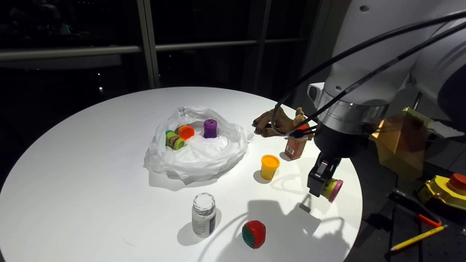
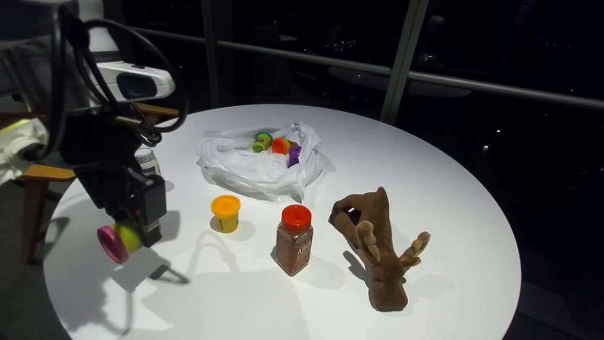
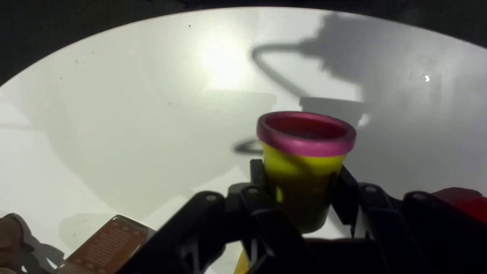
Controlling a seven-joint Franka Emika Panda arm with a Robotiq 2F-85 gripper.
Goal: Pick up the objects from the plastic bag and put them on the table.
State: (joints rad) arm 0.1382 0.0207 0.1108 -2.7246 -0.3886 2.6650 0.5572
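Stretched down from high up, with the white arm steep overhead and the black cables looped out wide! Bent at the black wrist, slanted off the vertical, and holding on: pinching the pink-topped tub from both sides in the pincer, tipped well over with its pink end outward. Hovering clear above the table, throwing broad shadows below.

Now outward from the pincer, in both exterior views: find the orange-yellow cup near at hand, standing upright. Carry on past it, well apart from the pincer, and meet the plastic bag, slumped open on the table. Spot inside it the green tub, the orange-lidded tub and the purple pot, close together.

Over, in an exterior view, to picture right of the pincer: see the red-capped jar upright, and farther off, beyond that jar, the brown animal figure laid out with antlers spread. Across, in an exterior view, to picture left of the pincer and lower: catch the red-and-green toy first, then, farther from the pincer, the white-capped bottle, standing upright with a printed label.
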